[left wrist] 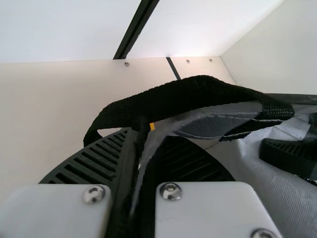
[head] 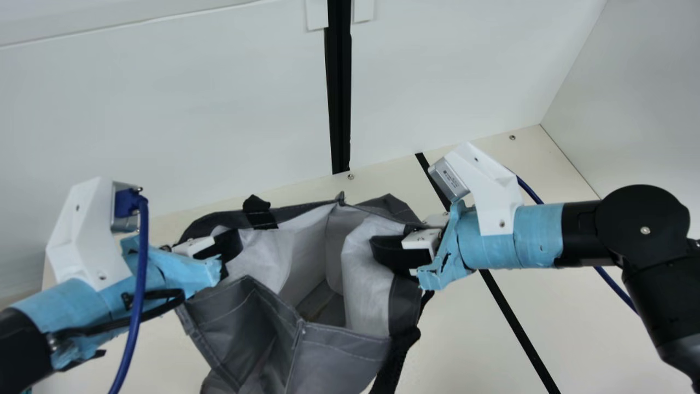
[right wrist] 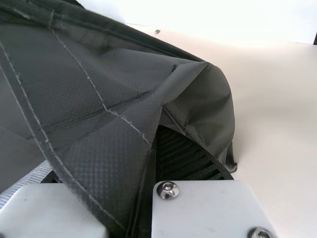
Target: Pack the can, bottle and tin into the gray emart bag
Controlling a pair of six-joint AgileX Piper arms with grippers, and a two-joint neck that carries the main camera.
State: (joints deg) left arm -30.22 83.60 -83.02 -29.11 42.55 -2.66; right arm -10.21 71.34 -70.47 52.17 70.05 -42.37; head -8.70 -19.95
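together, left gripper (head: pixel 227 242) and right gripper (head: pixel 391 242) hold the bag (head: pixel 235 323) open, jaws clenched on its left and right sides.

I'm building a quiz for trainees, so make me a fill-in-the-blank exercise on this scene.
The left gripper and right gripper both pinch the gray emart ____.
Its mouth is held ____.
The handle near the left gripper is ____ in color.
The tape on the right arm is ____.

Missing words: bag; open; black; blue.

Bag (head: pixel 339 350) is cut off @ main vw btm.
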